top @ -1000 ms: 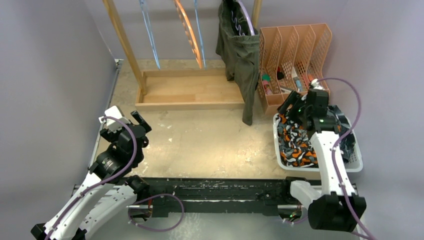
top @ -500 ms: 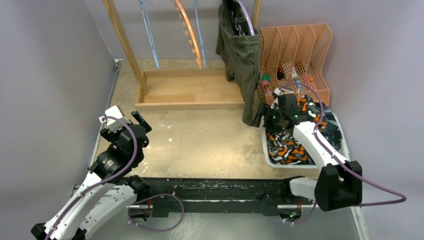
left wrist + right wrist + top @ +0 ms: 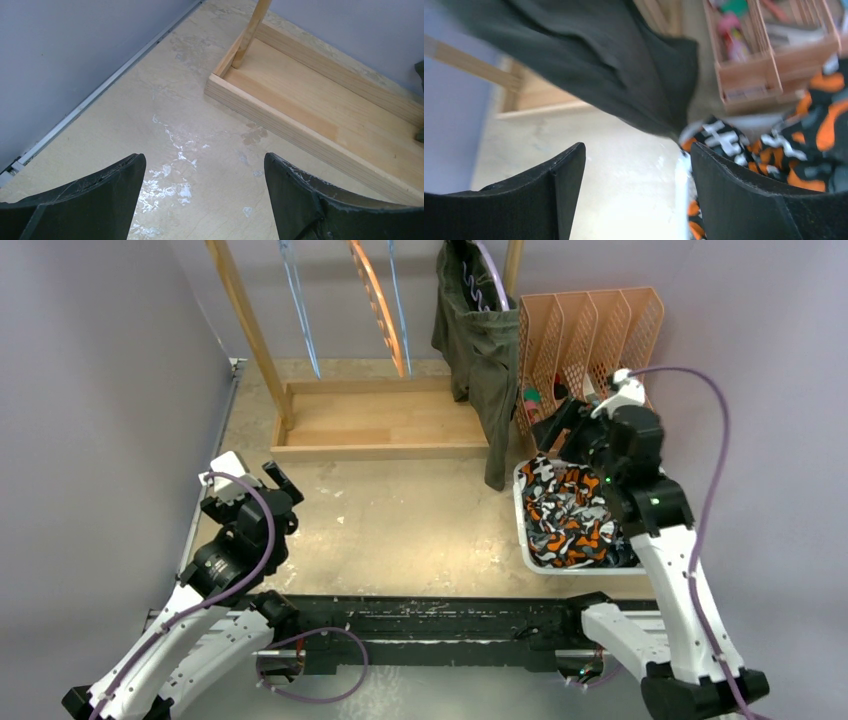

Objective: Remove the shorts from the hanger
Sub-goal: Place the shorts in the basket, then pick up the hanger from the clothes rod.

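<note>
Olive green shorts [image 3: 482, 345] hang from a hanger [image 3: 492, 262] at the right end of the wooden rack; in the right wrist view these olive shorts [image 3: 599, 60] fill the top. Orange-black-white patterned shorts [image 3: 565, 515] lie in a white basket [image 3: 520, 530]. My right gripper [image 3: 548, 428] hovers open and empty above the basket's far left corner, just right of the olive shorts' lower leg. Its wrist view has the right gripper [image 3: 638, 165] over bare table beside the basket rim [image 3: 681, 175]. My left gripper [image 3: 275, 480] is open and empty at the left, and the left gripper [image 3: 205, 172] faces the table.
The rack's wooden base [image 3: 380, 425] stands at the back, with bare blue [image 3: 298, 310] and orange [image 3: 378, 310] hangers above it. A peach file organiser [image 3: 590, 350] with small items sits behind the basket. Grey walls close in on both sides.
My right arm has lifted off the basket and swung back and left towards the hanging olive shorts. The basket has slid left. The left arm has not moved.
</note>
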{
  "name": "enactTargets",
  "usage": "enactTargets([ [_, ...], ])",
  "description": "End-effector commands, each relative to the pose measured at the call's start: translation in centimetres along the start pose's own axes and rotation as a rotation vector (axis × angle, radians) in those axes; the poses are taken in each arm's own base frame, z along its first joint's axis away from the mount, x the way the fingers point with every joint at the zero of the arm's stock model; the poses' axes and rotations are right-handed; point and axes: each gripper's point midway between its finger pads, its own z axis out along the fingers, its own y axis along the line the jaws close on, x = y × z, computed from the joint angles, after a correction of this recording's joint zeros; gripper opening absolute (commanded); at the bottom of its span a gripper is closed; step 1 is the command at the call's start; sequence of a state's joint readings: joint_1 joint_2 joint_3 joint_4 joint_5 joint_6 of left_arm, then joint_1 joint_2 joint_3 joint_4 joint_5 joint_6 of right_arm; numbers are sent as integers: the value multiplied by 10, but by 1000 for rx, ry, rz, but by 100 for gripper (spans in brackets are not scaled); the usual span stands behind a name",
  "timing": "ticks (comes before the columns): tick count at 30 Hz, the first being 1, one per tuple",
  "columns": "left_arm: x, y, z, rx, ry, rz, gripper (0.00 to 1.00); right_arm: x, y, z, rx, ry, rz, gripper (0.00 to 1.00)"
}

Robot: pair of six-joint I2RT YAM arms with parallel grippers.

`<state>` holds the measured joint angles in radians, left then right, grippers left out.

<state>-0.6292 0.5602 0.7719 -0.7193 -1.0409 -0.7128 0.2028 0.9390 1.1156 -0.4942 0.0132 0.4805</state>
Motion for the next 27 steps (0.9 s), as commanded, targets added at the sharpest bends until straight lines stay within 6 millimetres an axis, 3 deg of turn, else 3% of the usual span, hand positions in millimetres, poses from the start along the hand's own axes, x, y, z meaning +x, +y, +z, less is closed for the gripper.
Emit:
enactTargets([
  [1, -6, -2, 1, -4, -19, -8, 88, -69, 60, -31, -231, -159, -93, 77],
  [7, -4, -6, 0, 24, -5, 1, 90, -140, 90, -36, -253, -287, -166, 79],
  [10, -4, -5, 1, 16, -8, 5, 92, -166, 114, -37, -327, -324, -231, 80],
  [13, -4, -5, 1, 16, -7, 6, 92, -174, 136, -23, -388, -281, -277, 81],
  [20, -5, -4, 1, 11, -9, 7, 93, -205, 152, 2, -366, -309, -276, 82],
  [24, -4, -5, 1, 14, -6, 7, 93, -202, 164, 27, -403, -238, -278, 84],
  [27, -4, -5, 1, 14, -5, 7, 92, -198, 174, 42, -417, -216, -294, 79],
])
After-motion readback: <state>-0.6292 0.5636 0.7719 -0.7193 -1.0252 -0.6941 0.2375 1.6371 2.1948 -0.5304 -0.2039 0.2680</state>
